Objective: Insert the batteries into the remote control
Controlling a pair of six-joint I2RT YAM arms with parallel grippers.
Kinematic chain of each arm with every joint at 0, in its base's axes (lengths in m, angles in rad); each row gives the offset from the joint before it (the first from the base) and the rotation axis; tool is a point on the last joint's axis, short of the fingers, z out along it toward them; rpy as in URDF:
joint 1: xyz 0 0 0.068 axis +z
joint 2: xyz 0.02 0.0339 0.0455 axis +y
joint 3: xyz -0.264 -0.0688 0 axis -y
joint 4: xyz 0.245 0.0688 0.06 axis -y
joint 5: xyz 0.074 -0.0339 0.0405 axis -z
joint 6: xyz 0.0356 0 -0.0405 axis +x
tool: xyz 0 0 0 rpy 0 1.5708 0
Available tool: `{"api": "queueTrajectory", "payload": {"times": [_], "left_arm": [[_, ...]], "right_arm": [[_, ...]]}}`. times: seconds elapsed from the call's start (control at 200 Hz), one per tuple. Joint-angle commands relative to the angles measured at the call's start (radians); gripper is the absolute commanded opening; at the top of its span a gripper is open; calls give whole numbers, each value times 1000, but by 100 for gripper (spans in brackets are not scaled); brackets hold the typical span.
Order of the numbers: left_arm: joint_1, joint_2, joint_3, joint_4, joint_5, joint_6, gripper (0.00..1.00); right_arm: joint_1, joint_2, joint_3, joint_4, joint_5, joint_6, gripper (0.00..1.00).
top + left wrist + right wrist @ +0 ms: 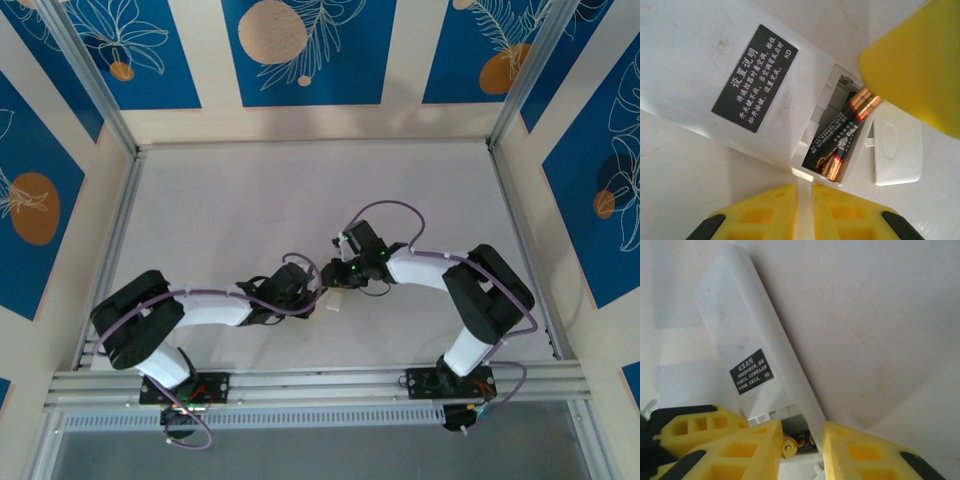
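Observation:
The remote control (715,55) lies back-up, white with a black label, and its battery bay is open. Two batteries (840,135) lie crossed in the bay. One has its copper end (866,101) at the far end, by a yellow finger (915,65) of my right gripper. My left gripper (805,189) is slightly open just off the thin white end wall of the remote. In the right wrist view my right gripper (802,435) is open over the bay, astride the remote control (745,335), with a battery's gold end (789,447) beside its left finger. From above, both grippers (325,290) meet mid-table.
The loose white battery cover (896,145) lies on the table beside the bay. My left gripper's yellow finger (695,427) shows at the lower left of the right wrist view. The white table (250,210) is walled in by patterned panels and metal posts.

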Motion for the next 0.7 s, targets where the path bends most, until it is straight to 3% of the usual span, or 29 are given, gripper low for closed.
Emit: {"api": "queueTrajectory", "payload": {"times": [0.0, 0.585, 0.695], "left_arm": [[11, 21, 4, 20, -6, -12, 17], [13, 3, 4, 0, -9, -3, 17], [13, -6, 5, -15, -18, 4, 17]], "right_arm": [[1, -29, -7, -93, -104, 16, 31], [-3, 74, 34, -83, -80, 44, 31], [-3, 69, 38, -82, -75, 47, 25]]}}
